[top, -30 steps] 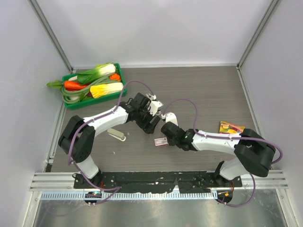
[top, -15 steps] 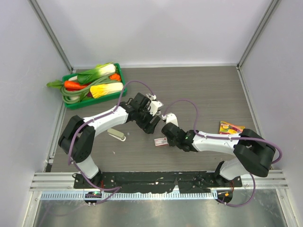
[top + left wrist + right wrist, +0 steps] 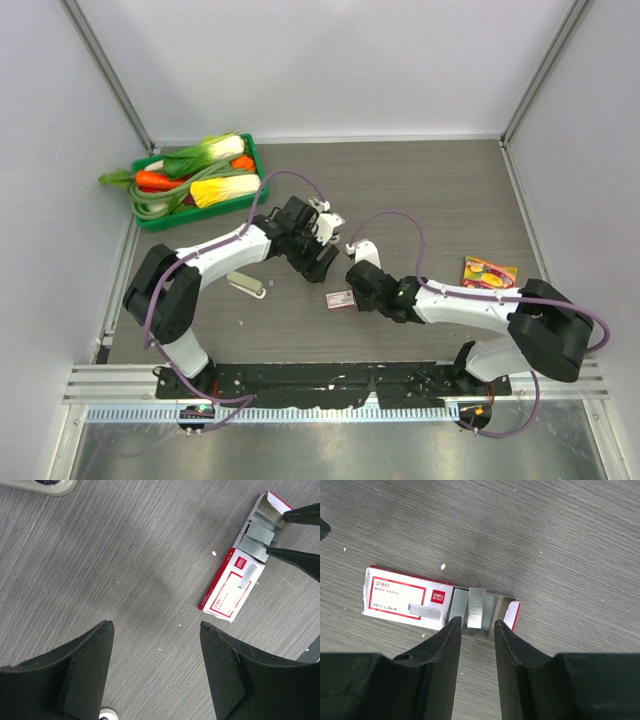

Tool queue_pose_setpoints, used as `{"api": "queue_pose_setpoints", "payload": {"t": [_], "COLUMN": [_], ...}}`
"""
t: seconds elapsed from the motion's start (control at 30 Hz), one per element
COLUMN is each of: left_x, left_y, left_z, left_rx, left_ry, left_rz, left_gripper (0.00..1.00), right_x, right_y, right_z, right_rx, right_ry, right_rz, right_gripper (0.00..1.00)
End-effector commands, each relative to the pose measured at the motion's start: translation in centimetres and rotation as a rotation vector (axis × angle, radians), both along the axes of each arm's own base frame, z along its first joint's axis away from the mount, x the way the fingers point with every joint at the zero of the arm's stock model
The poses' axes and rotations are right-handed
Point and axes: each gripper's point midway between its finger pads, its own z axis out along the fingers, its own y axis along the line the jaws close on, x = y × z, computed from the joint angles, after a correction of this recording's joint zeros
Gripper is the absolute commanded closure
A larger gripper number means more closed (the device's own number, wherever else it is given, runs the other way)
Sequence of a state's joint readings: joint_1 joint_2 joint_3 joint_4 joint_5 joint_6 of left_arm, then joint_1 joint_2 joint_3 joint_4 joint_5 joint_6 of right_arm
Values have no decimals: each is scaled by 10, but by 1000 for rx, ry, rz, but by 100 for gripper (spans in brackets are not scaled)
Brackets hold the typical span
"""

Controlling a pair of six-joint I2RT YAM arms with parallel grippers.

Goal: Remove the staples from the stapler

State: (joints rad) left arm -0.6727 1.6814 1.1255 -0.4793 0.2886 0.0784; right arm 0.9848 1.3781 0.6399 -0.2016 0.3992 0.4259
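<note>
The staples point(image 3: 481, 608) are a thin grey strip lying on other strips in the open end of a small red-and-white printed box point(image 3: 405, 597). My right gripper point(image 3: 477, 624) is low over that open end, its jaws a narrow gap apart on either side of the strip, with no clear contact. In the top view the box point(image 3: 341, 298) lies just left of the right gripper point(image 3: 351, 288). My left gripper point(image 3: 156, 625) is wide open and empty above bare table; it sees the box point(image 3: 230, 587) and the staples point(image 3: 260, 530). The stapler shows in the top view and the left wrist view.
The beige rounded stapler lies left of the grippers and shows at the left wrist view's top edge point(image 3: 50, 485). A green tray point(image 3: 200, 213) of toy vegetables stands at the back left. A colourful packet point(image 3: 488, 271) lies at the right. Walls enclose the table.
The right forearm has swung slightly right and nearer, while its gripper stays over the box's open end. The left arm has not moved.
</note>
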Motion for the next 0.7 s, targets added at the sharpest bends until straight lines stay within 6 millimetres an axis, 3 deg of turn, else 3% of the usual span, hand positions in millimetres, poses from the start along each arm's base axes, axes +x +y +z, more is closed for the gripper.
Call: {"api": "queue_pose_setpoints", "payload": {"t": [0.0, 0.1, 0.2, 0.33, 0.67], "left_x": [6, 6, 6, 6, 5], "left_y": [-7, -6, -7, -6, -7], "left_z": [19, 20, 21, 23, 22], "left_rx": [-52, -52, -53, -55, -57], "left_ry": [-37, -39, -38, -44, -40], "left_rz": [3, 4, 5, 0, -7], "left_gripper": [27, 27, 27, 27, 27], "right_x": [10, 19, 28, 38, 57], "right_y": [15, 20, 21, 17, 13], "right_z": [36, 54, 56, 44, 29], "right_rx": [88, 106, 82, 53, 50], "right_ry": [-62, -108, -119, -105, -91], "right_rz": [-13, -12, -19, -41, -62], "right_gripper": [62, 66, 71, 78, 78]}}
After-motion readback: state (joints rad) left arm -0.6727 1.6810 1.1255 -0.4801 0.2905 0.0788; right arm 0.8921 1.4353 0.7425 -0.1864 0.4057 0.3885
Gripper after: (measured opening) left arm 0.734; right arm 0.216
